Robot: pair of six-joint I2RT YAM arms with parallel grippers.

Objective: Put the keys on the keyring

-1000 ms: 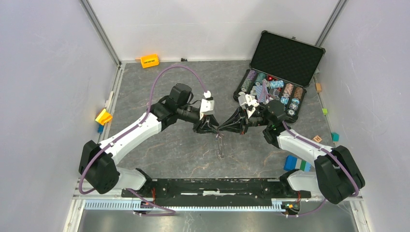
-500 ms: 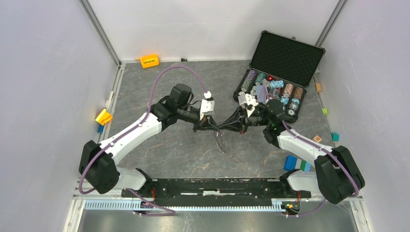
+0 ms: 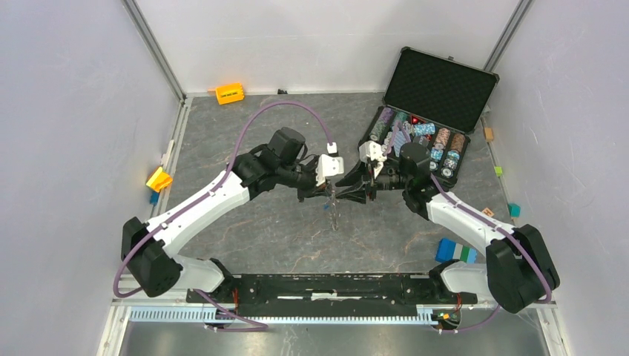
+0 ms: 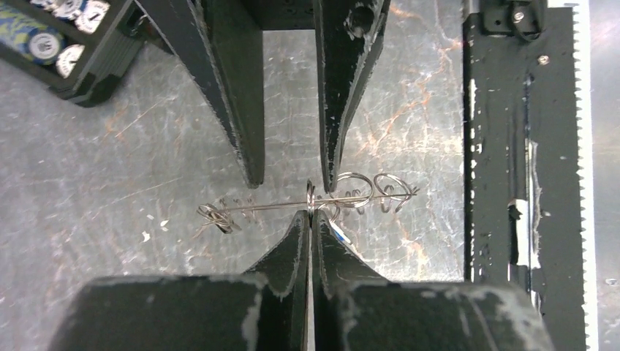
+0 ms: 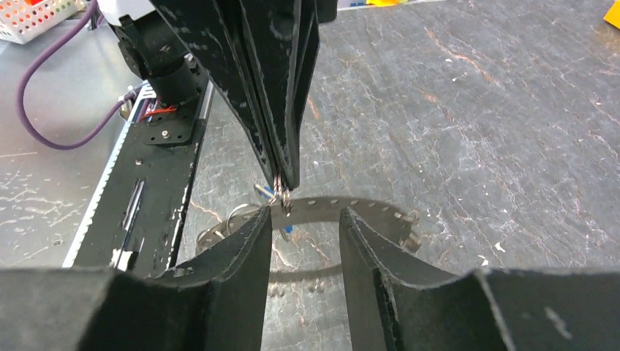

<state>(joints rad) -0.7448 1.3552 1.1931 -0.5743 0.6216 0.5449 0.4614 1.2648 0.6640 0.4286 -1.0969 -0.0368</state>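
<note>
The keyring [image 4: 256, 207] shows edge-on in the left wrist view as a thin wire strung with small metal loops. My left gripper [image 4: 311, 214] is shut on its wire, holding it above the table. A key with a blue head [image 4: 341, 235] hangs just behind the left fingertips. In the right wrist view the keyring [image 5: 365, 208] reads as a curved grey band with small holes. My right gripper [image 5: 302, 218] is open there, its fingertips both on the near side of the band just below the left gripper's closed tips. From above, both grippers meet at mid-table, and the keyring [image 3: 335, 213] dangles below them.
An open black case of poker chips [image 3: 415, 137] lies at the back right, close behind the right arm. Small blocks sit near the edges: orange [image 3: 229, 93], yellow [image 3: 159, 179], blue-green [image 3: 454, 251]. The black base rail [image 3: 326, 285] runs along the near edge.
The left gripper has shut on the keyring and the right gripper has opened and let it go. Both wrists have shifted slightly towards each other.
</note>
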